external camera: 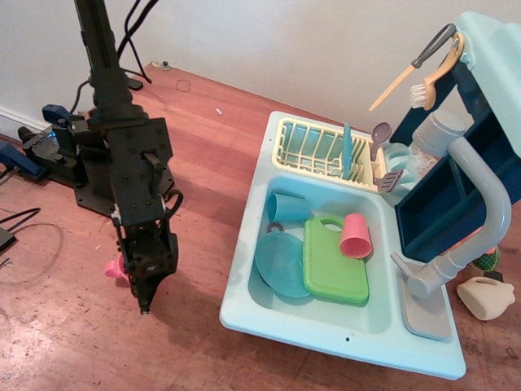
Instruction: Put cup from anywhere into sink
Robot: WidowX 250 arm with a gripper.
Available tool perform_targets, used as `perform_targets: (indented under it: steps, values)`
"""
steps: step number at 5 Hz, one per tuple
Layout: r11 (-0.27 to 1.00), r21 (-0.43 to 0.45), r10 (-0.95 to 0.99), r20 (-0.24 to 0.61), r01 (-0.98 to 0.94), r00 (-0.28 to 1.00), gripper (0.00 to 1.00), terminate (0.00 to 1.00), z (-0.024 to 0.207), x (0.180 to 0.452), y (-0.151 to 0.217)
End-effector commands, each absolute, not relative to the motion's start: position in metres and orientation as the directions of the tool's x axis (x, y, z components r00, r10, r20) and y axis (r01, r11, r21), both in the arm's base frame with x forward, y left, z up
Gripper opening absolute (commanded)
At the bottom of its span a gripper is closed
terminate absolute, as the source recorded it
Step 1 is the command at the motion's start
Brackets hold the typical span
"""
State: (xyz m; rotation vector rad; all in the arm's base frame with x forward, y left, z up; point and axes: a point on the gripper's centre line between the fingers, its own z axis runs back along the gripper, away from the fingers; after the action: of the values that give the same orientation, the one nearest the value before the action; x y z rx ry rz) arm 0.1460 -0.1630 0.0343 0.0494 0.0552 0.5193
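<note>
The hot-pink cup lies on the wooden table, left of the sink; only a small part shows past the left side of my gripper, the rest is hidden behind it. My gripper points down, its fingertips drawn to one narrow dark point just right of and below the cup in the picture. I cannot tell whether it touches or holds the cup. The pale aqua sink stands to the right, with its basin, grey faucet and pale yellow dish rack.
In the basin lie a salmon-pink tumbler, a light-blue cup, a green cutting board and a blue plate. The black arm base and cables sit at the far left. A beige jug stands right of the sink.
</note>
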Motion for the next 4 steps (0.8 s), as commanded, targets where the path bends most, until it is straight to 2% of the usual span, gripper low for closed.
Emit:
perform_targets:
  steps: [1, 2, 3, 4]
  values:
    - [0.893, 0.061, 0.449, -0.041, -0.446, 0.893, 0.0, 0.0, 0.043, 0.163, -0.163]
    - [0.887, 0.085, 0.457, -0.011, -0.455, 0.889, 0.0, 0.0, 0.059, 0.161, -0.157]
    - [0.866, 0.18, 0.464, 0.063, -0.467, 0.884, 0.0, 0.0, 0.109, 0.165, -0.136]
    - [0.869, 0.231, 0.431, 0.079, -0.437, 0.899, 0.0, 0.0, 0.153, 0.192, -0.128]
